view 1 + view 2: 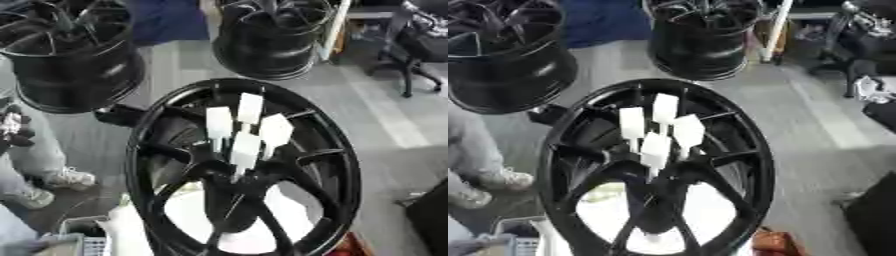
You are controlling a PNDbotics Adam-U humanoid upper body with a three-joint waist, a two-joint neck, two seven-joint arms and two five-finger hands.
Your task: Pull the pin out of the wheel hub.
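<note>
At centre, wheel hub (pixel 157 150) faces us, four white pins (pixel 249 107) standing at its middle. Neither hand visible, state unknown. Nothing pulled yet; next we reach, pinch one pin.

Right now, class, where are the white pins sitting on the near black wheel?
The white pins stand clustered at the hub of the near black wheel, centre of the left eye view, just above where the spokes meet. No robot hand shows.
</note>
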